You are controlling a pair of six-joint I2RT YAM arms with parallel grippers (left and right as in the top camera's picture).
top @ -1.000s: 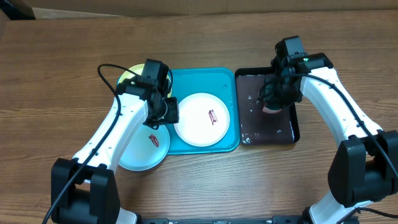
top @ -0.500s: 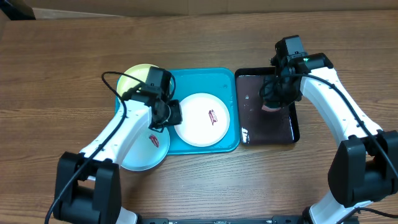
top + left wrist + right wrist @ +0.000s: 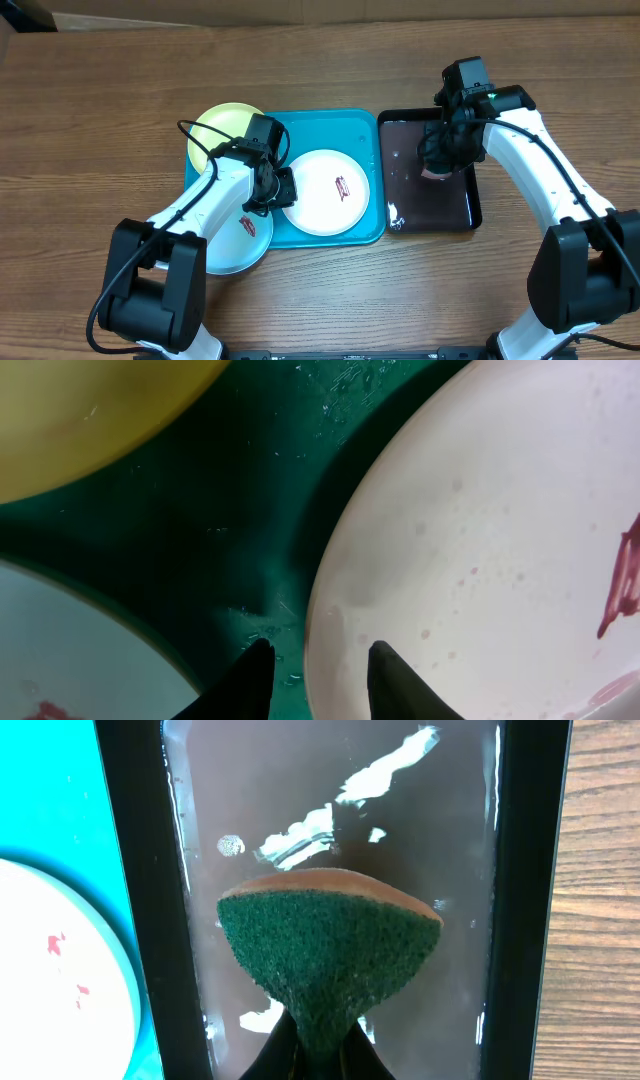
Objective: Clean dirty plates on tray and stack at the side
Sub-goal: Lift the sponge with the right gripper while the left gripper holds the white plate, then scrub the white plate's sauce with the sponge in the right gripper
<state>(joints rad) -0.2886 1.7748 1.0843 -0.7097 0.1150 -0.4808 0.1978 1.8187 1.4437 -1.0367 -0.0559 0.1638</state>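
The left gripper [image 3: 320,665] stood with jaws partly apart, the rim of the white plate [image 3: 480,560] on the turquoise tray [image 3: 240,510] between them, probably to lift it for cleaning, while the right gripper [image 3: 312,1050] clenched the sponge [image 3: 330,955], with the wet black tray [image 3: 455,840] below its jaws, probably to soak it.

You are looking at nothing readable in any of the three views. No text, label, brand, number or sign is showing on the white plate [image 3: 322,192], the tray [image 3: 330,125] or the black tray [image 3: 430,205]. The red-brown marks on the white plate are reading as smears, not as letters or figures.
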